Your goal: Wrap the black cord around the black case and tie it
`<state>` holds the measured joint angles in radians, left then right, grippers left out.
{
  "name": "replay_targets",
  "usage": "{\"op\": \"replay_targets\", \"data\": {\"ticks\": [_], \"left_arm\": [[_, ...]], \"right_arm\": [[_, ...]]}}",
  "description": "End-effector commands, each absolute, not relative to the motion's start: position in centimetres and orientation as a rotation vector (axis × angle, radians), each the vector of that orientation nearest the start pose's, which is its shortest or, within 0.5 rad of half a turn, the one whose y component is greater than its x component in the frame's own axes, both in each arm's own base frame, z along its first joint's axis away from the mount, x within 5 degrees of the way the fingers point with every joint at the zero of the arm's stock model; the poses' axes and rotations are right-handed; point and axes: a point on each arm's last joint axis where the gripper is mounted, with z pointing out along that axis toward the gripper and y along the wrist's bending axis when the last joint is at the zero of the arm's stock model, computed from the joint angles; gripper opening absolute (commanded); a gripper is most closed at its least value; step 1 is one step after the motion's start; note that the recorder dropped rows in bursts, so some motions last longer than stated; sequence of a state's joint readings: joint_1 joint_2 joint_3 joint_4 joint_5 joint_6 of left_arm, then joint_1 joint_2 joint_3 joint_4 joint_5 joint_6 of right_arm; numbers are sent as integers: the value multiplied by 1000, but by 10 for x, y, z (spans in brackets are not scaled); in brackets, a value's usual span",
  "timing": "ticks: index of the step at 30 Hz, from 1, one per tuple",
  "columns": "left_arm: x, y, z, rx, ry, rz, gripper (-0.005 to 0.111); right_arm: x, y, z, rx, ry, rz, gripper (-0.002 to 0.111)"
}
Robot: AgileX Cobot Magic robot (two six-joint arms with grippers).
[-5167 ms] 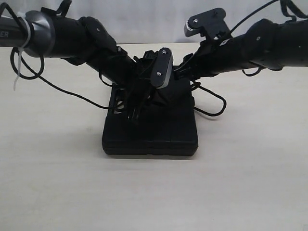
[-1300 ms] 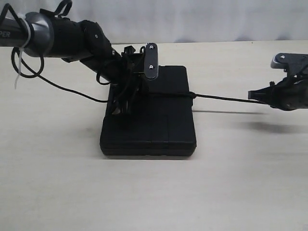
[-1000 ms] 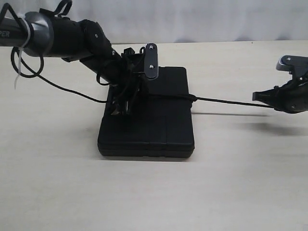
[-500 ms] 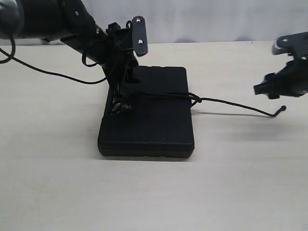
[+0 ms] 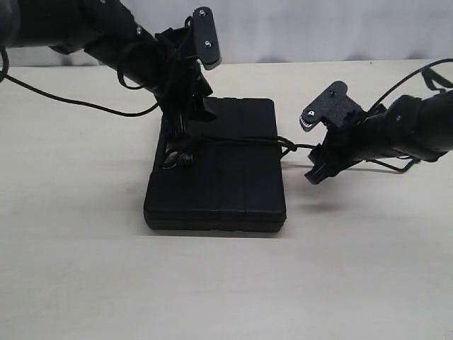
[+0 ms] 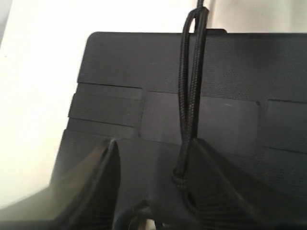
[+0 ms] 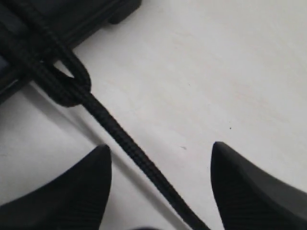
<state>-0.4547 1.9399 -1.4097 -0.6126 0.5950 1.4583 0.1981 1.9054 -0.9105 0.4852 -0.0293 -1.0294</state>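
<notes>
Our left gripper [image 6: 156, 158] and right gripper [image 7: 158, 153] gape empty; snagging the black braided cord [image 7: 120, 134] could slacken it round the flat black plastic case [image 5: 226, 184].

Bare bench [image 5: 226, 283] lies free on the camera side of the case [image 5: 226, 191]. The left hand [image 5: 182, 142] crowds the case's left edge. The right hand [image 5: 315, 168] straddles the cord [image 5: 244, 141] just beside the right edge.

No text, label, brand or number can be read in any of the three views. All the visible surfaces are without legible marks.
</notes>
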Motion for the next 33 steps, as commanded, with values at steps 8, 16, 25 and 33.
{"op": "replay_targets", "data": {"ticks": [8, 16, 25, 33], "left_arm": [[363, -229, 189, 1801, 1637, -423, 32], [379, -235, 153, 1752, 1605, -372, 29], [390, -228, 138, 1731, 1673, -213, 0], [392, -213, 129, 1846, 1762, -46, 0]], "right_arm": [[360, 66, 95, -898, 2272, -262, 12], [360, 67, 104, -885, 2259, -254, 4], [360, 67, 105, -877, 2259, -252, 4], [363, 44, 104, -729, 2317, -257, 4]]}}
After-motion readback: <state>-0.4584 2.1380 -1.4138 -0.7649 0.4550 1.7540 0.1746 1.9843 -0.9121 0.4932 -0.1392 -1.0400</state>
